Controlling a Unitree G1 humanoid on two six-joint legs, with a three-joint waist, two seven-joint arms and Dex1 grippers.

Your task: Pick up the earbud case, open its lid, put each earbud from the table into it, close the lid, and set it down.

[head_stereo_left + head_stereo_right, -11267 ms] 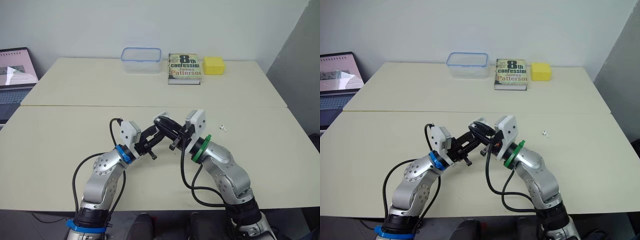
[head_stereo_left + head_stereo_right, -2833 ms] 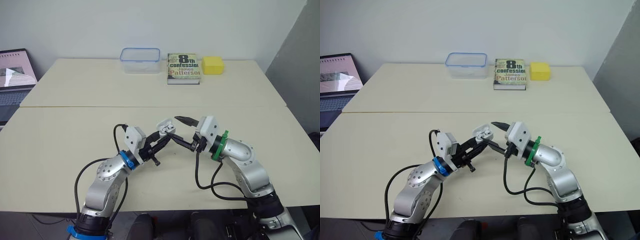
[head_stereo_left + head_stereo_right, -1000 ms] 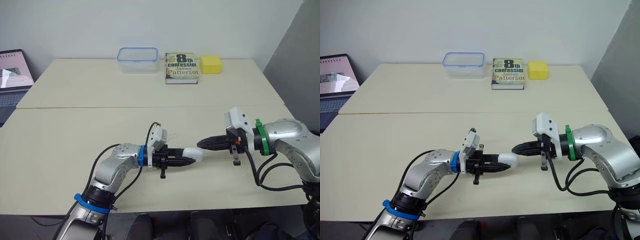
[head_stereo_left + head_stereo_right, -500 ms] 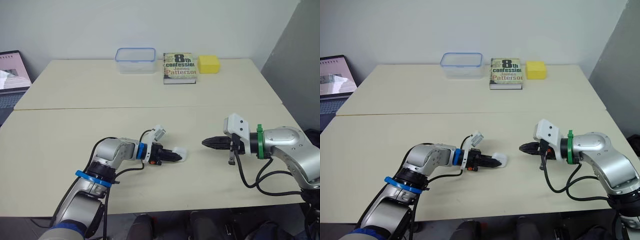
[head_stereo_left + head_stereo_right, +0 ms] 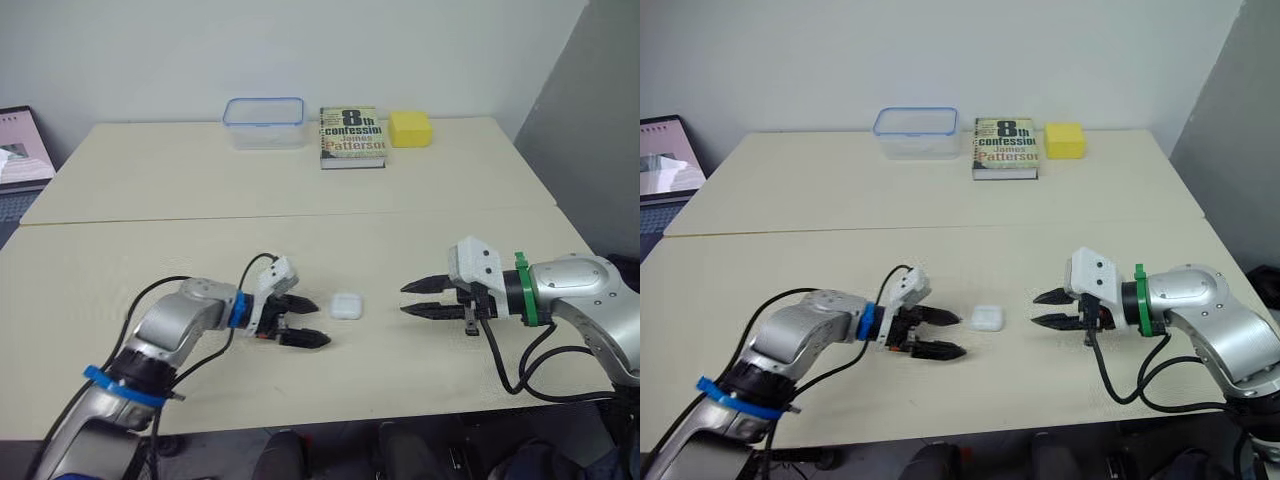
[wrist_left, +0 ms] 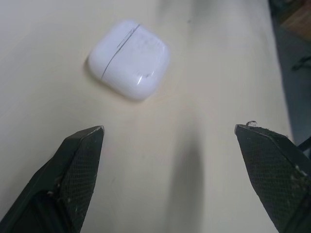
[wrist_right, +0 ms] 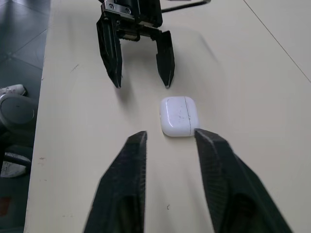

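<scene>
Item: earbud case, white, lid shut, lying flat on the worktop between my two tools, touching neither.
Left tool: spread wide, empty, just beside the case.
Right tool: moderately spread, empty, facing the case.
Note: case lies free, so I judge the set-down done.

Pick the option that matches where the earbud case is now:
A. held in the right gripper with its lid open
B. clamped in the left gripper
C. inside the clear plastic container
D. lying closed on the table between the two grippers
D: the earbud case lies closed on the table, apart from the open left gripper and the open right gripper.
</scene>
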